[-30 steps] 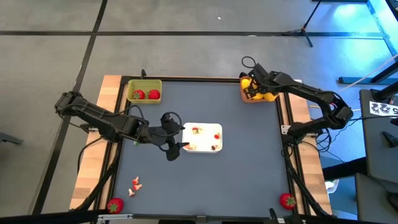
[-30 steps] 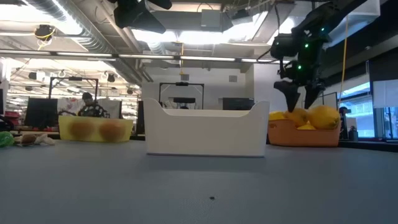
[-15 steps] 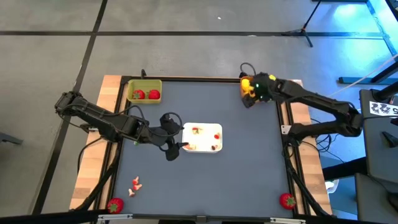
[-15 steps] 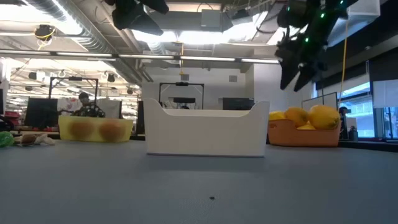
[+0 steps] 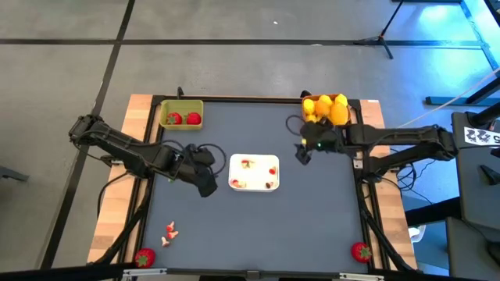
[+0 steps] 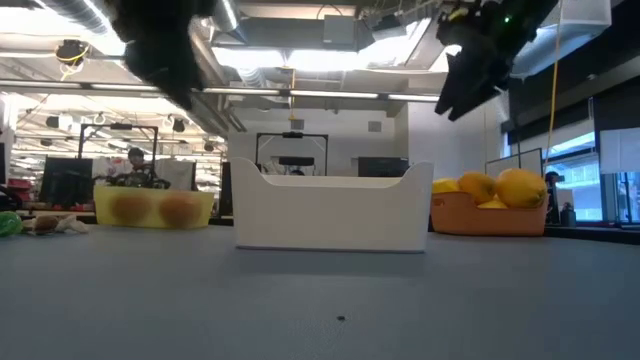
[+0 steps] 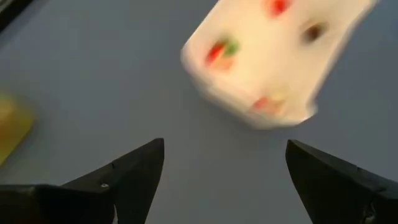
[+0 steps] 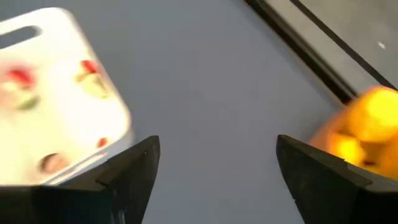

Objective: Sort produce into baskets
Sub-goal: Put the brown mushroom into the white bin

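Note:
The yellow-green basket [image 5: 181, 115] at the far left holds two red strawberries [image 5: 183, 119]. The orange basket [image 5: 328, 109] at the far right holds several yellow fruits [image 5: 322, 104]. My left gripper [image 5: 206, 176] is open and empty, just left of the white tray [image 5: 254, 173]; its wrist view shows the tray [image 7: 273, 56] ahead of the open fingers [image 7: 130, 168]. My right gripper [image 5: 302, 153] is open and empty, above the table between the tray and the orange basket; its wrist view shows both the tray [image 8: 56, 93] and the basket [image 8: 367, 124].
The tray holds small coloured bits [image 5: 248, 164]. Pink-red scraps [image 5: 169, 232] lie near the front left. One strawberry [image 5: 144, 257] sits at the front left corner and one [image 5: 361, 251] at the front right. In the low view the tray [image 6: 333, 208] stands between the baskets.
My right gripper has risen from over the orange basket's fruits and gone toward the near edge and left, toward the tray. My left gripper has drawn back from the tray's left edge toward the table's left.

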You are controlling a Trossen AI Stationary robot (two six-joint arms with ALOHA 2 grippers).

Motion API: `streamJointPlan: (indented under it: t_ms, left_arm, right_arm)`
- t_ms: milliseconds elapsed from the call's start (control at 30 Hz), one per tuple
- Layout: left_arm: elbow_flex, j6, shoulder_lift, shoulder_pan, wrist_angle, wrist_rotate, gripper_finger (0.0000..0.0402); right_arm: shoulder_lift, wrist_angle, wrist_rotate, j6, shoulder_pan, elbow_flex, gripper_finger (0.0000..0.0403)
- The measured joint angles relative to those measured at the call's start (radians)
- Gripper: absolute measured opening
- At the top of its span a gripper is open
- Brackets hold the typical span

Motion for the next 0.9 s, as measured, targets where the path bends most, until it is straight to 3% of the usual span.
streamJointPlan:
  t_ms: [267,433,900]
  left_arm:
    - [0.0,-0.371,0.0,0.0,-0.365,0.031,0.0328]
    - [0.0,-0.505,0.003,0.003,-0.493,0.082,0.0328]
    - [-0.192,-0.486,0.007,0.159,-0.403,0.239,0.0326]
  right_arm:
    - [0.035,0.064,0.001,0.0,0.126,0.0,0.0319]
    - [0.062,0.079,0.0,-0.001,0.16,0.0,0.0319]
    - [0.116,0.095,0.001,-0.001,0.162,0.0,0.0319]
